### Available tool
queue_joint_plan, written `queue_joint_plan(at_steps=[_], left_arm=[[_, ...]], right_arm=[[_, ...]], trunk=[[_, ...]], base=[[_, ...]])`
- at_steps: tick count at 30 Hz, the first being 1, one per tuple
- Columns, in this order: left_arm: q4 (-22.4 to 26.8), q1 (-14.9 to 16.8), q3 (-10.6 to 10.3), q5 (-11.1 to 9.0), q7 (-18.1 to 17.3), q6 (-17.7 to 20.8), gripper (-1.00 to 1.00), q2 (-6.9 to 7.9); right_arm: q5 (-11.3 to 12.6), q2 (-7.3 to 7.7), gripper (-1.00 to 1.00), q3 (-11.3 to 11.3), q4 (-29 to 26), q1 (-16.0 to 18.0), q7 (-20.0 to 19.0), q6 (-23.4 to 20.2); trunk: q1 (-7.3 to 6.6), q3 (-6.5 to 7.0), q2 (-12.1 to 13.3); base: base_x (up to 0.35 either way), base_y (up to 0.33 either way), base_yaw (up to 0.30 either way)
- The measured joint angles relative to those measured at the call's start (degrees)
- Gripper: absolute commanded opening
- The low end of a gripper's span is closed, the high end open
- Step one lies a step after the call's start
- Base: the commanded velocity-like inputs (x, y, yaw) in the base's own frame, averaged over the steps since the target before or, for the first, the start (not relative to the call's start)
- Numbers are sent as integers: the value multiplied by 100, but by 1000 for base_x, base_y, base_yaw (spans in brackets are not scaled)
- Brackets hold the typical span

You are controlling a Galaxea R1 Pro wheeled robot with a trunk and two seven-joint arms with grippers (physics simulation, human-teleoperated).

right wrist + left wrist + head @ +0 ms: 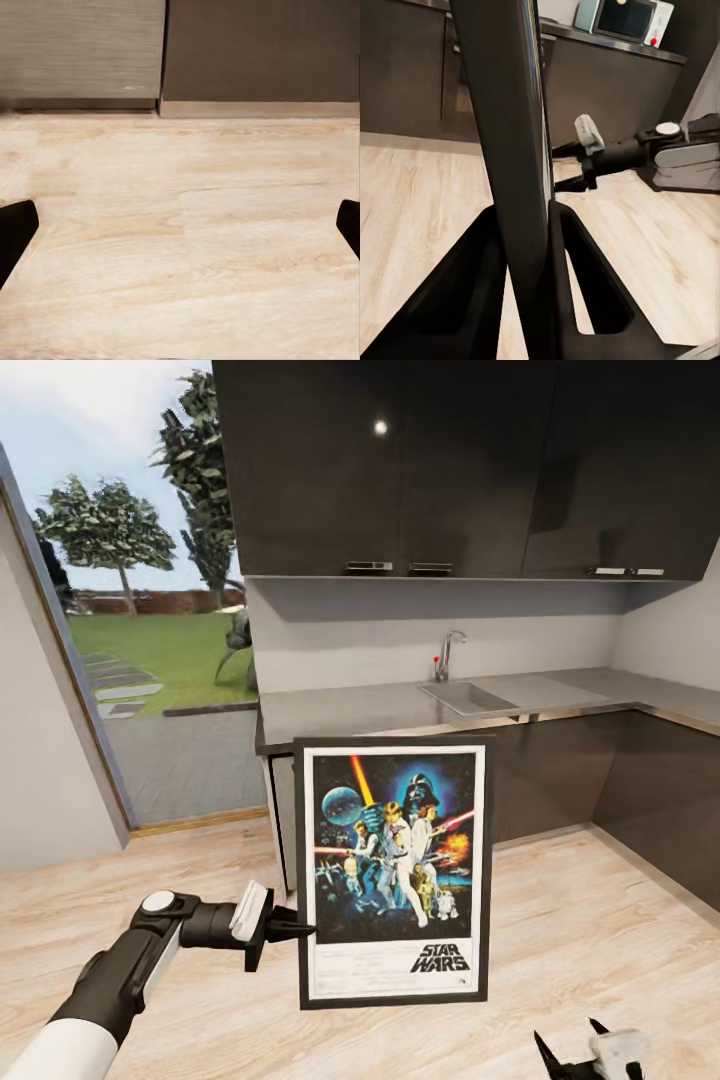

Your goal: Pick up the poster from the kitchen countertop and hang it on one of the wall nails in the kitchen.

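Note:
The poster (392, 870), a framed Star Wars print with a white border, hangs upright above the wooden floor in front of the kitchen countertop (350, 710). My left gripper (295, 932) is shut on the poster's left edge. In the left wrist view the dark frame edge (514, 150) runs between the two black fingers (465, 285). My right gripper (575, 1055) is low at the right, open and holding nothing. Its fingertips (15, 232) stand far apart over bare floor, and it also appears beyond the poster (574, 161).
The steel worktop carries an inset sink (468, 697) and a chrome tap (447, 653), with dark wall cabinets (450, 460) above. It turns a corner at the right. A large glazed opening (150, 660) at the left looks onto a garden. A microwave (626, 19) stands on another counter.

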State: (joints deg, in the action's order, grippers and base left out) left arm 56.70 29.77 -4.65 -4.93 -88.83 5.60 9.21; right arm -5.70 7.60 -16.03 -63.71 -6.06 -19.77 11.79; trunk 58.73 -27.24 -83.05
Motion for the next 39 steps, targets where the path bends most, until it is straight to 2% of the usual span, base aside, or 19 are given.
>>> queue_joint_plan(at_steps=[1, 2, 3, 7, 8, 10, 13, 14, 16, 18, 23, 25, 28, 36, 39], left_arm=[[-9, 0, 0, 0, -1, -4, -100, -7], [-11, -1, 0, 0, -3, -5, -100, -8], [-14, -1, 0, 0, -4, -6, -100, -10], [-16, -1, -3, -1, -6, -4, -100, -12], [-17, -1, -5, -1, -7, -3, -100, -16], [-17, -1, -7, 0, -7, -2, -100, -18], [-19, -1, -15, -4, -8, -1, -100, -26], [-19, -1, -15, -5, -8, -2, -100, -27], [-19, -1, -19, -7, -8, -5, -100, -30], [-19, -1, -23, -8, -8, -4, -100, -31], [-17, -1, -71, -7, -8, -7, -100, -36], [-14, -1, -137, -8, -8, -7, -100, -39], [-7, -1, -170, -8, -8, -5, -100, -40], [3, -2, -325, -8, -8, -2, -100, -40], [6, -2, -358, -8, -8, 0, -100, -40]], right_arm=[[3, 99, 100, -2, -397, 9, -551, -509], [-1, 131, 100, -3, -530, 18, -773, -663], [1, 189, 100, -7, -720, 40, -1181, -879], [-7, 408, 100, -11, -999, 163, -1937, -1249], [-12, 556, 100, -13, -1089, 263, -2320, -1483], [-8, 692, 100, -14, -1152, 367, -2686, -1709], [-9, 952, 100, -14, -1234, 771, -3886, -2084], [-12, 975, 100, -16, -1239, 843, -4084, -2112], [-11, 1049, 100, -20, -1242, 1092, -4721, -2217], [-6, 1089, 100, -22, -1232, 1269, -5080, -2421], [15, 1126, 100, -23, -1216, 1674, -5800, -3058], [21, 1131, 100, -19, -1173, 1960, -6310, -3402], [25, 1133, 100, -18, -1078, 2157, -6599, -3603], [74, 1133, 100, -13, -983, 2370, -6846, -3733], [196, 1132, 100, -2, -938, 2407, -6909, -3729]], trunk=[[0, 0, 0], [0, 0, 0], [0, 0, 0], [0, 0, 0], [0, 0, 0], [0, 0, 0], [0, 2, 1], [0, 1, 1], [0, 1, 1], [0, 1, 1], [0, 1, 1], [0, 1, 1], [0, 1, 1], [0, 1, 1], [0, 1, 1]], base=[[0, 0, 0], [0, 0, 0], [0, 0, 0], [0, 0, 0], [0, 0, 0], [0, 0, 0], [0, 0, 0], [0, 0, 0], [0, 0, 0], [0, 0, 0], [0, 0, 0], [0, 0, 0], [0, 0, 0], [0, 0, 0], [0, 0, 0]])
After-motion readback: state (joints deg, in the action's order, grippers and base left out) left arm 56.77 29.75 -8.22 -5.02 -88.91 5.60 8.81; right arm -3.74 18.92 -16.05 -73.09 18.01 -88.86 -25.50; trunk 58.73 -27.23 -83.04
